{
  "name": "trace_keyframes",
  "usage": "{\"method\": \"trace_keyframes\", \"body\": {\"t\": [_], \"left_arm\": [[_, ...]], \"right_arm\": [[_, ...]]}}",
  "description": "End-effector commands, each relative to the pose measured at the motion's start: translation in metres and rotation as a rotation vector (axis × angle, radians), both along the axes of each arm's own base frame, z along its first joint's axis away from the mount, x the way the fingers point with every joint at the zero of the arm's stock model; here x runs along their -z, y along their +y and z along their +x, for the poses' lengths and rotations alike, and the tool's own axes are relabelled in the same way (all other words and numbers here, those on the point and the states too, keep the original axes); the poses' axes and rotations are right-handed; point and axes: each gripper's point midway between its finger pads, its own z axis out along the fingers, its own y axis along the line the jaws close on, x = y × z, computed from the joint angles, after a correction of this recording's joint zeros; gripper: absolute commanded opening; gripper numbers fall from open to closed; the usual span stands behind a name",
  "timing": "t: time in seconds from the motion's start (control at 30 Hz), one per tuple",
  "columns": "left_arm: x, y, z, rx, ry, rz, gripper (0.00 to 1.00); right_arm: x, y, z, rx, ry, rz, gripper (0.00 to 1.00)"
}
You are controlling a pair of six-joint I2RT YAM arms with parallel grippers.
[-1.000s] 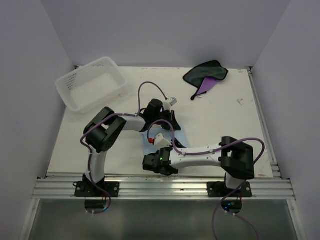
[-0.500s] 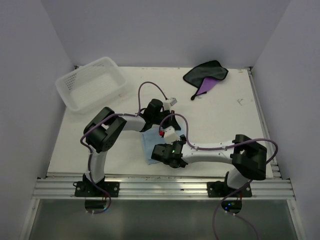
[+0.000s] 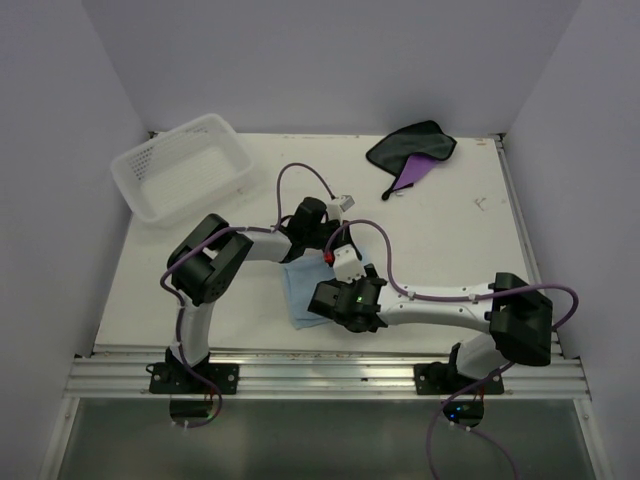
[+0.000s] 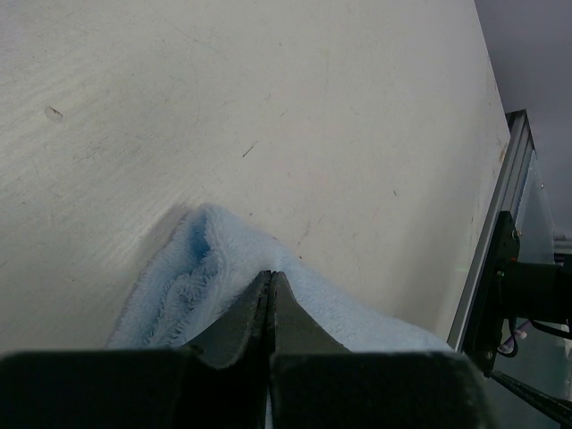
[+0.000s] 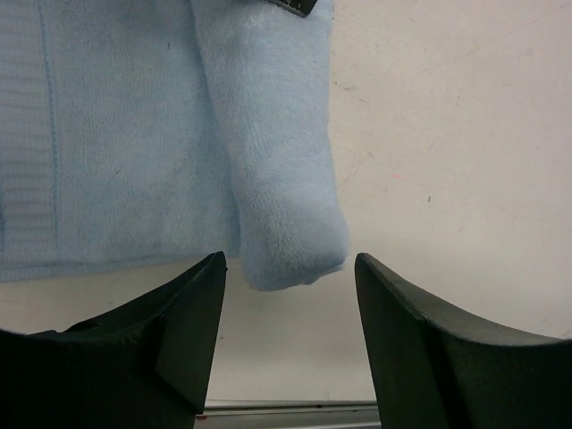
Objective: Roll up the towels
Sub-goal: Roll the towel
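Note:
The light blue towel (image 3: 300, 288) lies on the table in front of the arms, with its right side rolled into a tube (image 5: 284, 179). My left gripper (image 3: 328, 248) is shut on the far end of that roll; in the left wrist view its closed tips (image 4: 271, 279) pinch a raised fold of the blue towel (image 4: 201, 268). My right gripper (image 5: 290, 268) is open and empty, its jaws straddling the near end of the roll without touching it; from above it sits over the towel's near right corner (image 3: 345, 305). The purple and dark grey towel (image 3: 412, 152) lies crumpled at the back right.
A white lattice basket (image 3: 185, 165) stands at the back left. The table's near metal rail (image 3: 320, 375) runs just behind the right gripper and shows in the right wrist view (image 5: 286, 413). White walls enclose the table on three sides.
My right arm has swung its elbow to the right and its gripper has turned almost in place over the towel's near edge, uncovering more of the blue towel. The left gripper has stayed put.

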Motion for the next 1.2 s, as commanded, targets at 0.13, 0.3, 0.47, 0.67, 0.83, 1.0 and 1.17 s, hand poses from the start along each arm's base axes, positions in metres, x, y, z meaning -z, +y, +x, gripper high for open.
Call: {"method": "trace_keyframes", "body": {"t": [0.13, 0.3, 0.47, 0.67, 0.83, 1.0, 1.17], "left_arm": [[0.002, 0.003, 0.010, -0.009, -0.041, 0.042, 0.00], [0.000, 0.003, 0.011, -0.014, -0.045, 0.039, 0.00], [-0.002, 0.002, 0.012, -0.013, -0.047, 0.040, 0.00], [-0.003, 0.002, 0.013, -0.009, -0.050, 0.040, 0.00], [-0.002, 0.002, 0.014, -0.010, -0.053, 0.043, 0.00], [0.000, 0.002, 0.014, -0.010, -0.052, 0.047, 0.00], [0.004, 0.002, 0.013, -0.003, -0.049, 0.058, 0.00]], "right_arm": [[0.007, -0.006, 0.012, 0.042, -0.029, 0.016, 0.64], [0.019, -0.012, 0.018, 0.046, -0.012, 0.009, 0.63], [0.029, -0.017, 0.027, 0.055, -0.005, 0.021, 0.55], [0.031, -0.014, 0.029, 0.029, -0.010, 0.008, 0.24], [0.031, -0.013, 0.023, -0.030, -0.042, -0.080, 0.16], [0.034, -0.007, 0.018, -0.077, -0.111, -0.249, 0.14], [0.044, 0.005, 0.005, -0.125, -0.138, -0.375, 0.13]]}}
